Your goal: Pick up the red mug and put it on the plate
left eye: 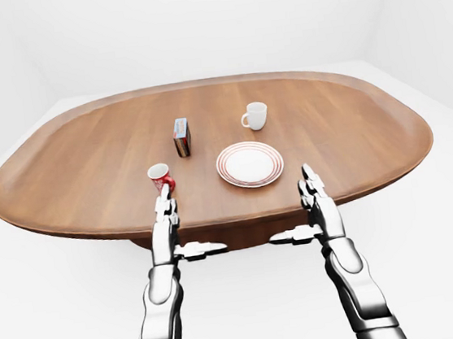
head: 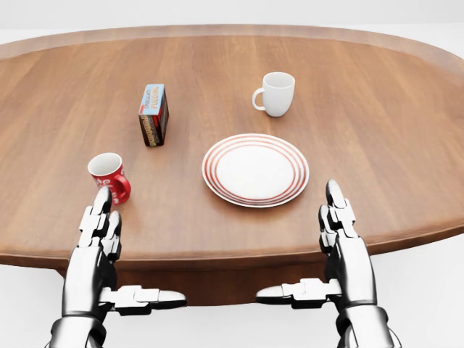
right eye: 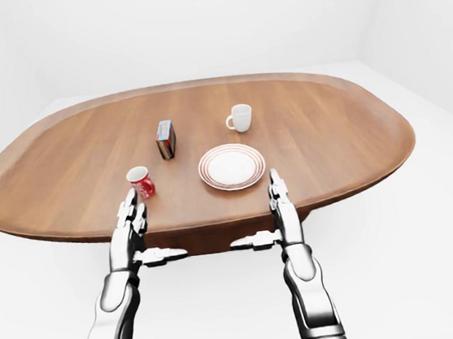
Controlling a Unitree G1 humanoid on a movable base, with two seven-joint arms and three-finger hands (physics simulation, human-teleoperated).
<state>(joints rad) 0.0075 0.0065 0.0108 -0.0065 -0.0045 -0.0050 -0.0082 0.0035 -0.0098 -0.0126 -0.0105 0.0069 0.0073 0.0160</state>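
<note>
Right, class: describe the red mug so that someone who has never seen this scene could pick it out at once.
Start at the big oval wooden table. In the head view, look toward its lower left, just above the left robot hand, left of the red-ringed white plate. There stands the small red mug with a white inside. The only other mug is plain white, and the small box nearby is rectangular.

Open wood between mug and plate

In the head view, bare table [head: 377,130] separates the red mug [head: 109,176] at lower left from the plate [head: 255,170] at centre; the small box [head: 154,114] and white cup [head: 276,93] stand higher up, clear of it.
</note>
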